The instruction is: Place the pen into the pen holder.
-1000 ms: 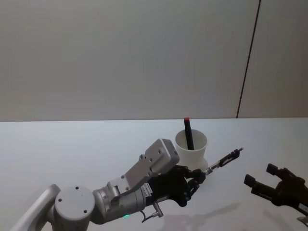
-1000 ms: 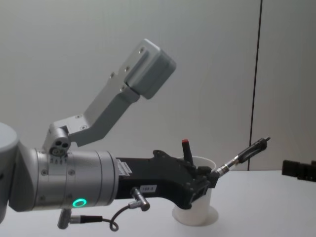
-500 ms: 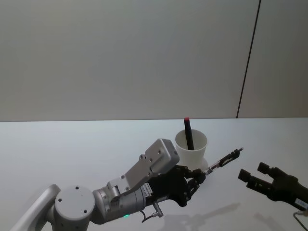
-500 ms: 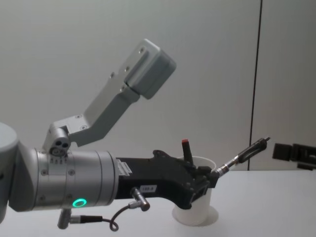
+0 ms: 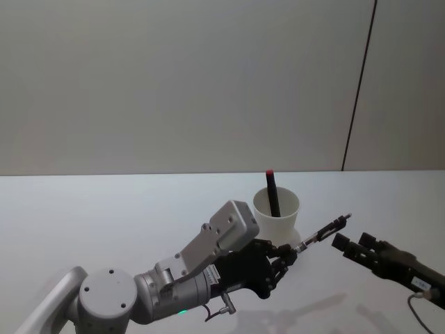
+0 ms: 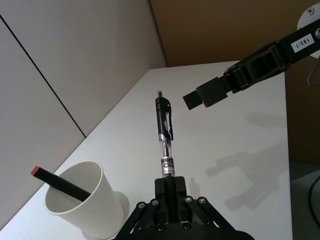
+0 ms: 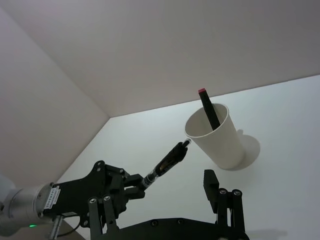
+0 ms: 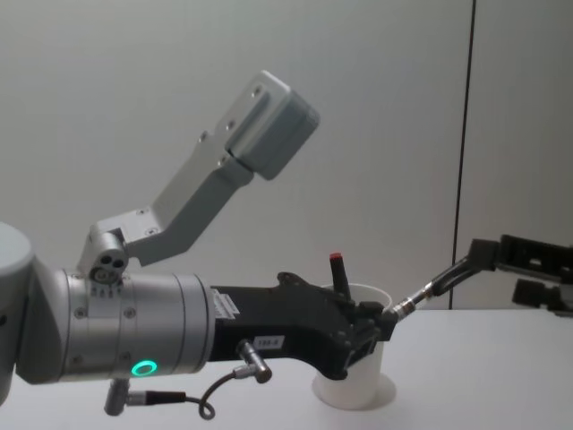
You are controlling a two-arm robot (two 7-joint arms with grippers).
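My left gripper (image 5: 288,252) is shut on the tip end of a clear-and-black pen (image 5: 321,232), which it holds slanted up and away over the table. This pen (image 6: 165,135) points toward my right gripper (image 5: 352,245). That gripper is open, with its fingertips just short of the pen's clip end and apart from it. From the chest, the right gripper (image 8: 497,269) shows at the right edge beside the pen (image 8: 439,287). The pen holder (image 5: 277,212), a white paper cup, stands on the table just behind the left gripper.
A black marker with a red cap (image 5: 272,191) leans inside the cup (image 7: 217,135). The white table (image 5: 104,216) stretches wide to the left and behind the cup. A pale wall with a dark vertical seam (image 5: 358,90) rises behind.
My right gripper has moved left and risen, from the table's right side to just off the pen's free end. The left arm and the pen have stayed still.
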